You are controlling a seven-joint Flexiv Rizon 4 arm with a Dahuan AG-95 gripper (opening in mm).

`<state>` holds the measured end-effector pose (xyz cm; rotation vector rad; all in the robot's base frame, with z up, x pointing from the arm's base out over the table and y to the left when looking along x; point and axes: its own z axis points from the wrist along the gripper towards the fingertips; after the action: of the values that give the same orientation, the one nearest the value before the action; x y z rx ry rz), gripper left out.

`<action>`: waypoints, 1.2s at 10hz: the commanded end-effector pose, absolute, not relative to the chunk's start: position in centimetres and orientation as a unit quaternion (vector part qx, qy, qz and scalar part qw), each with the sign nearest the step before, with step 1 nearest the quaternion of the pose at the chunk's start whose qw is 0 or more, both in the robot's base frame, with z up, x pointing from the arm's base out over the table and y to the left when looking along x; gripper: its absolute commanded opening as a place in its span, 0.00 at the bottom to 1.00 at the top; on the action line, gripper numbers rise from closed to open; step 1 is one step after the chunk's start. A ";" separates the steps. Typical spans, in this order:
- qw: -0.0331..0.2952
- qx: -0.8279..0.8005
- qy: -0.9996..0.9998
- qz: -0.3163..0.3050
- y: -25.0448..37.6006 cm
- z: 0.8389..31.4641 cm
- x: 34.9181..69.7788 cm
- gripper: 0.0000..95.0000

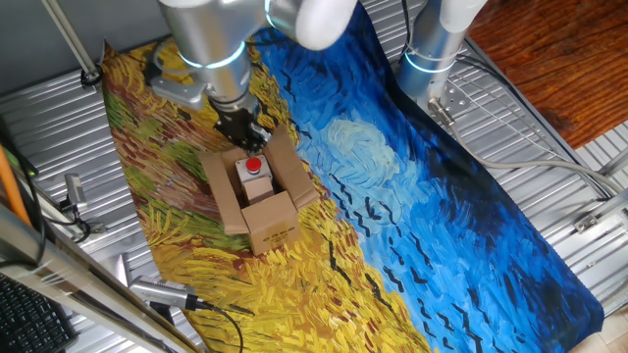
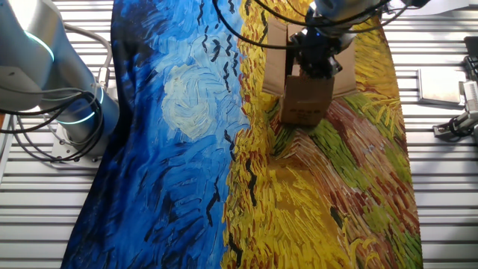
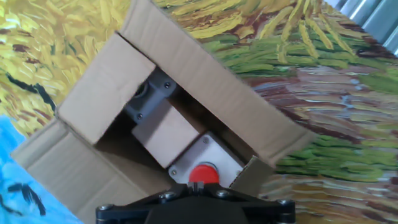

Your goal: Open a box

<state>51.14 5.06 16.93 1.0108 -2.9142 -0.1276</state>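
Observation:
The brown cardboard box (image 1: pixel 267 218) lies on the painted cloth with both long flaps spread outward. Inside is a beige unit with a red button (image 1: pixel 253 166); the green button is hidden. In the hand view the box (image 3: pixel 205 81) fills the frame, one end flap (image 3: pixel 102 87) still leans over the interior, and the red button (image 3: pixel 203 173) sits at the bottom. My gripper (image 1: pixel 247 137) hovers over the box's far end, just above the red button, with its fingertips together and nothing between them. It also shows in the other fixed view (image 2: pixel 317 63) and the hand view (image 3: pixel 200 185).
A second arm's base (image 1: pixel 432 44) stands at the back right, with cables running from it. A pen-like tool (image 1: pixel 167 292) and metal fittings lie at the cloth's left edge. A keyboard corner (image 1: pixel 25 319) is at the lower left. The cloth (image 1: pixel 412 226) covers a ribbed metal table.

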 end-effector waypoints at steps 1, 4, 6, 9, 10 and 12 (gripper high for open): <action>0.031 0.340 -0.939 -0.032 3.9 17.6 51.1 0.00; 0.029 0.359 -0.932 -0.027 1.7 16.3 51.0 0.00; 0.022 0.375 -0.926 -0.026 0.2 14.7 51.0 0.00; 0.015 0.380 -0.925 -0.022 -0.4 13.0 51.2 0.00; 0.015 0.380 -0.925 -0.023 -0.4 12.8 51.3 0.00; 0.016 0.376 -0.926 -0.024 -0.3 13.7 51.1 0.00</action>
<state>51.23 -0.24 13.90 1.1675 -2.8754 -0.0787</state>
